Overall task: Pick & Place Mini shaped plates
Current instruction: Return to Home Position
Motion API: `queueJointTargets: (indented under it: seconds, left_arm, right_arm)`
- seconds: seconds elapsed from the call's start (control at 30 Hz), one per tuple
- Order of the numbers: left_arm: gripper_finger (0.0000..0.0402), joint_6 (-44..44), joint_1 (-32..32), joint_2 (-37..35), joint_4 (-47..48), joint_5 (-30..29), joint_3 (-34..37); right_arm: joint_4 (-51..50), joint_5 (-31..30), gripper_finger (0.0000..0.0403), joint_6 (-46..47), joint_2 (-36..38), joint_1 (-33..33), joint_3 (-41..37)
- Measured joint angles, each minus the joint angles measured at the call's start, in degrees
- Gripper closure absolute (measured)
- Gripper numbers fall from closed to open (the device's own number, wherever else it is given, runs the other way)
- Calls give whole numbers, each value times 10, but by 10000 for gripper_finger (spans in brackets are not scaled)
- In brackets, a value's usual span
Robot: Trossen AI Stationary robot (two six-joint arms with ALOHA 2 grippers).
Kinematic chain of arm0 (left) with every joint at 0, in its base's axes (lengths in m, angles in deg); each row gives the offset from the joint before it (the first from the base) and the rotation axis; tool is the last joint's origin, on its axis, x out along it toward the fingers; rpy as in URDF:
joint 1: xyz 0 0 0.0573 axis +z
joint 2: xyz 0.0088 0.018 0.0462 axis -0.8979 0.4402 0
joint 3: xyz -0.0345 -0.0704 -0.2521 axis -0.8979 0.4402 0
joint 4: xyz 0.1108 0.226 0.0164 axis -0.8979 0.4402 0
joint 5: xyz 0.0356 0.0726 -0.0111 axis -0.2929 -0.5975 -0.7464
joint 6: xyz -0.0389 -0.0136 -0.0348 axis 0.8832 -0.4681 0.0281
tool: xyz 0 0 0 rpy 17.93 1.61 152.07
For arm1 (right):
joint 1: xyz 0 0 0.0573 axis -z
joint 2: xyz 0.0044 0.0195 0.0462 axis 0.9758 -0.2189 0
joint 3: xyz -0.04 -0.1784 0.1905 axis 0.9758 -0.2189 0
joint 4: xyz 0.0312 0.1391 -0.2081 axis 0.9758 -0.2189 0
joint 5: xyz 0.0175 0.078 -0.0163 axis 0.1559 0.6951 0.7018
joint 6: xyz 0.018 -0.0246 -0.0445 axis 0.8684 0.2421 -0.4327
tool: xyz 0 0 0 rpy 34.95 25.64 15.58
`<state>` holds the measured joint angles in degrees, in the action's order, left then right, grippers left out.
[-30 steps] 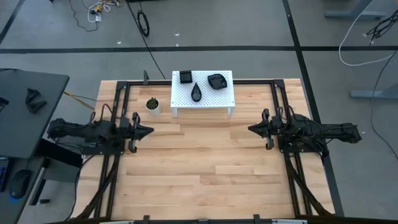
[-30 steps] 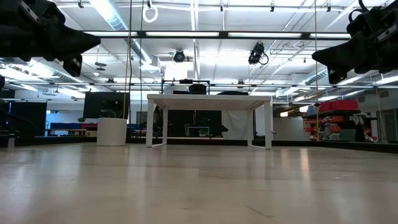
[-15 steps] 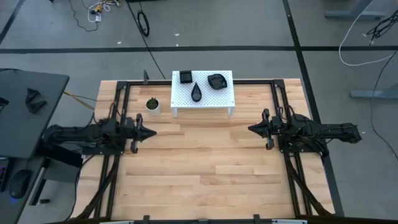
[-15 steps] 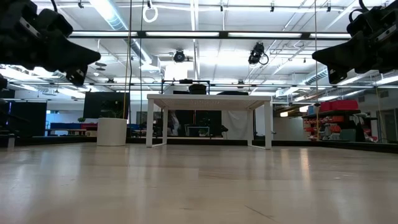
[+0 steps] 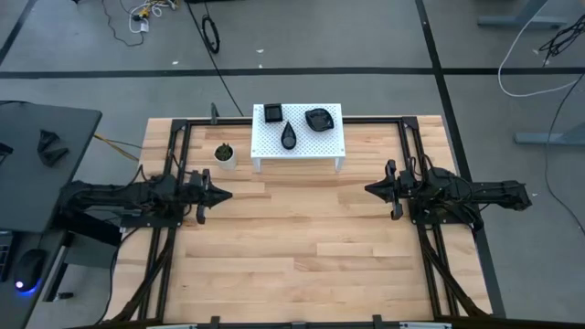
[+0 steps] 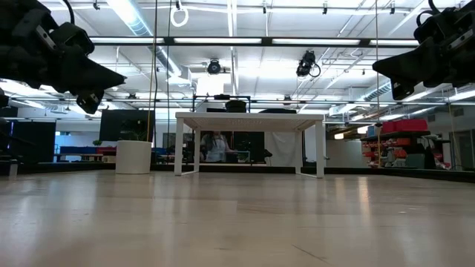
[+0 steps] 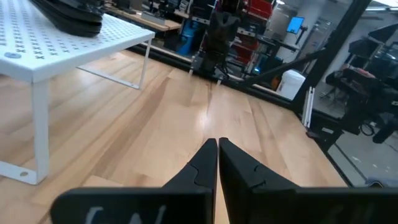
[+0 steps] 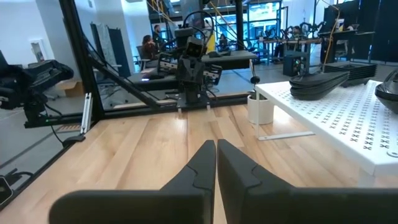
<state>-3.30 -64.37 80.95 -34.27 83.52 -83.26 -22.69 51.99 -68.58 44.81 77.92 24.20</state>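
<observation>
**Though the plates are stacked, one bump could undo it**

Since the plates (image 5: 318,119) sit in three black piles on the stand (image 5: 324,144) at the far edge of the table (image 5: 302,256), the risk now lies with the arms, not the load. The left gripper (image 5: 224,194) hangs over the wood near the pot (image 5: 224,154) and the stand's nearest leg, its fingers pressed together on nothing. The right gripper (image 5: 368,190) mirrors it on the other side, likewise closed and empty. A sideways swing of the left arm toward the stand could tip the pot or jar a leg. Glossy dishes piled loose would likely slide off one another.

How many plates each pile holds cannot be counted from above. Both wrist views cut piles off at the frame edge, and the low view shows only a dark sliver along the stand's top. A person behind the stand there is too blurred to describe.
</observation>
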Motion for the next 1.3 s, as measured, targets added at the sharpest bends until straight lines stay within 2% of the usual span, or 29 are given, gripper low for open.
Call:
queueJointTargets:
  seconds: [1.03, 1.13, 1.3]
  left_arm:
    - [381, -1, -2, -35, -1, 0, 0]
    - [381, -1, -15, -69, -1, 1, 0]
    - [381, -1, -26, -81, -52, 2, 0]
  right_arm:
    - [7, 0, 382, 0, 9, -7, 0]
    - [7, 0, 382, 0, 9, -7, 0]
    - [7, 0, 382, 0, 9, -7, 0]
